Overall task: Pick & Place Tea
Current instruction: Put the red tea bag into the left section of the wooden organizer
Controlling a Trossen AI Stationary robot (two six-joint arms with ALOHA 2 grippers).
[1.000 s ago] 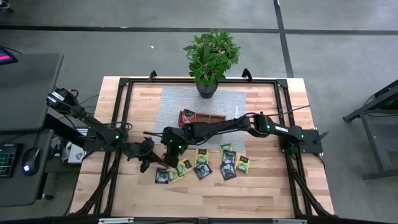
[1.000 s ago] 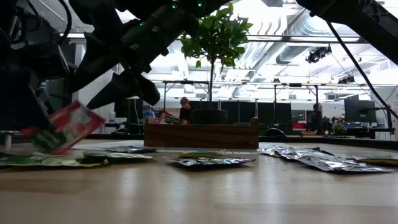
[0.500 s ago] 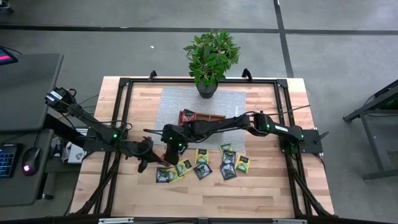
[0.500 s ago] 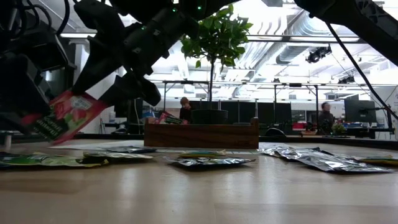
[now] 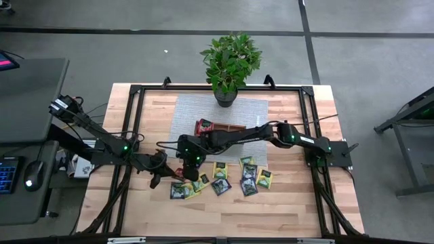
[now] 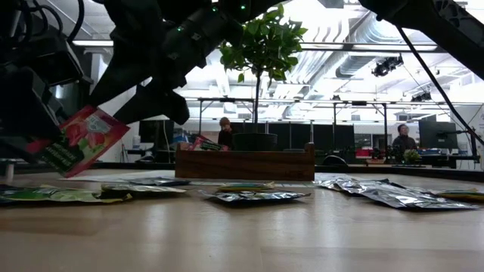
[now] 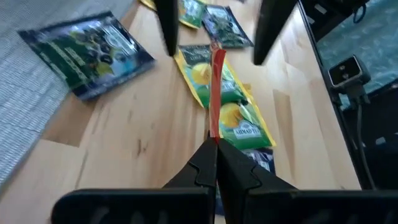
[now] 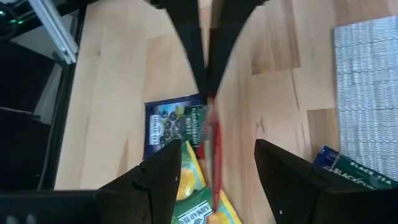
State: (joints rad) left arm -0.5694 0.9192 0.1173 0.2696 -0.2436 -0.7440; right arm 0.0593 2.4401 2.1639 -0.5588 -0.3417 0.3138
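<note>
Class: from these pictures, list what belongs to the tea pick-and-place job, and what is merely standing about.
Belongs to the job:
red sachet, pinched in the left gripper
right gripper, open around it
loose tea sachets on the table
wooden tray

Standing about:
potted plant
grey mat

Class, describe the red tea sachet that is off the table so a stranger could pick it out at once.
Start at the wooden tray before the potted plant, then go to the table's left front, above the scattered sachets. The red tea sachet hangs there pinched by the left gripper. It alone is airborne.
</note>
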